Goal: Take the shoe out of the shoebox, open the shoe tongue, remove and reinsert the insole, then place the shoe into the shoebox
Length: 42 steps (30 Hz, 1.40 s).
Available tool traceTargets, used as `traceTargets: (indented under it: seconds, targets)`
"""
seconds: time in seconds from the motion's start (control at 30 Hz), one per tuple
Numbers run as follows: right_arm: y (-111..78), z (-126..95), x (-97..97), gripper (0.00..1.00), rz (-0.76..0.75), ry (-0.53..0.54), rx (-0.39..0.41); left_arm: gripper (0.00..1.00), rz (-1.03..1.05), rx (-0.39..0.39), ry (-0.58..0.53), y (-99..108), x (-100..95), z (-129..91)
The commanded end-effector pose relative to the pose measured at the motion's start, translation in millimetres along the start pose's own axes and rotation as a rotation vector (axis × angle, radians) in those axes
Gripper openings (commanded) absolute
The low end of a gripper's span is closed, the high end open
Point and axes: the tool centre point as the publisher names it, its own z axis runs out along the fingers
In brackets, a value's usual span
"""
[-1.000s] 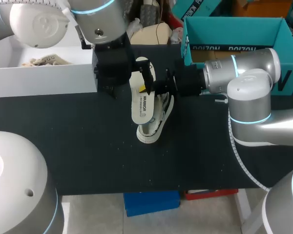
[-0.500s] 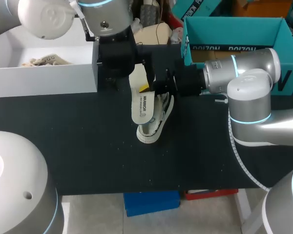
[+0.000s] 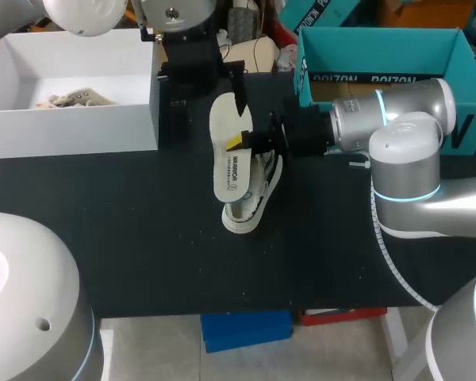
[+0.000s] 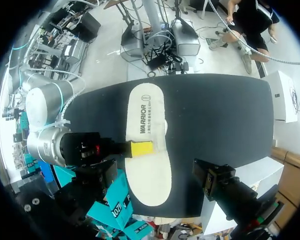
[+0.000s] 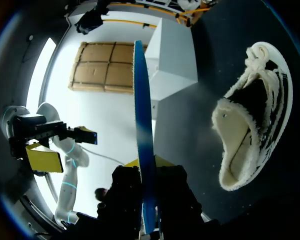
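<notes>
Fleece-lined shoe (image 5: 236,145), matt black table (image 3: 143,238)

In the head view, the insole (image 3: 228,155) covered most of the shoe (image 3: 254,210); only its near end and right side showed. The left gripper (image 4: 155,176) kept its yellow tips out of its own wrist view. The right gripper (image 5: 149,197) held the insole partway along its edge. The pale bundle (image 3: 67,98) in the white shoebox (image 3: 71,131) was too small to identify.

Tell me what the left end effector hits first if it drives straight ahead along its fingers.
Probably the insole, held by the right end effector. It lies straight ahead of the left end effector, though depth is unclear.
</notes>
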Motion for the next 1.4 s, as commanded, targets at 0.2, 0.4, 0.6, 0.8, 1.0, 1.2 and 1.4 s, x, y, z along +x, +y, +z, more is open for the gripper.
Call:
traceTargets:
  seconds: [0.2,0.4,0.6,0.8,1.0,1.2,1.4]
  targets:
    - [-0.1,2,-0.3,0.0,0.0,-0.001,-0.002,1.0,0.001,-0.003,0.016,50,0.8,0]
    - [-0.1,2,-0.3,0.0,0.0,-0.001,-0.002,1.0,-0.002,-0.026,0.024,77,1.6,1]
    - [-0.1,2,-0.3,0.0,0.0,-0.001,-0.002,1.0,-0.012,-0.037,0.026,99,0.5,4]
    - [-0.1,2,-0.3,0.0,0.0,-0.001,-0.002,1.0,-0.028,-0.055,0.026,116,-0.2,4]
    - [-0.1,2,-0.3,0.0,0.0,-0.001,-0.002,1.0,-0.04,-0.075,0.026,113,-3.1,-1]
    - [-0.1,2,-0.3,0.0,0.0,-0.001,-0.002,1.0,-0.036,-0.082,0.022,87,-4.9,-5]
    - [-0.1,2,-0.3,0.0,0.0,-0.001,-0.002,1.0,-0.033,-0.084,0.045,54,-2.6,-6]
